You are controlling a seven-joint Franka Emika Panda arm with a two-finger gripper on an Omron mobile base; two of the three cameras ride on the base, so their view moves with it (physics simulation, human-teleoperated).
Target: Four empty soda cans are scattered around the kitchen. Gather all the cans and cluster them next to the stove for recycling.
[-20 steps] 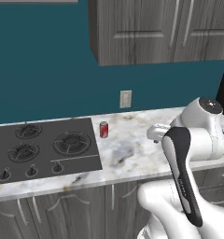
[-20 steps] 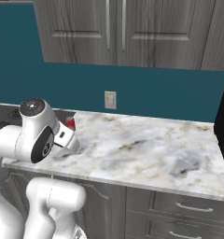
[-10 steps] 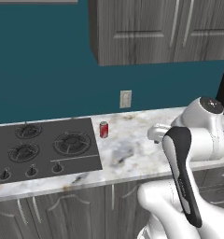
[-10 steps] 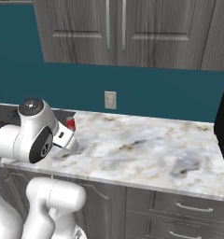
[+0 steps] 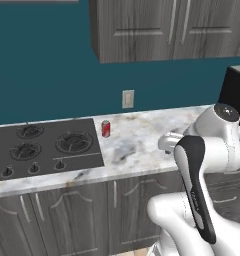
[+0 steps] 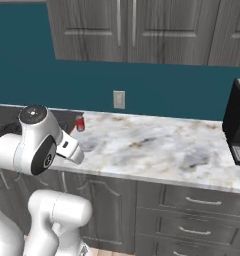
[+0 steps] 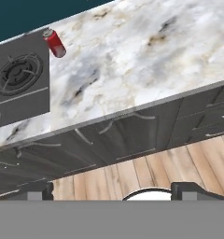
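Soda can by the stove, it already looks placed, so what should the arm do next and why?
Probably drive off to look for another can. One soda can stands upright on the counter right beside the stove, and the gripper is open and empty, pulled back over the floor.

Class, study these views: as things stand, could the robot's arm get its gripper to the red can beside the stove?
Probably yes. The can stands alone on the counter by the stove, nothing around it, and the fingers are open. The hand is back over the floor, though, so it needs a forward reach.
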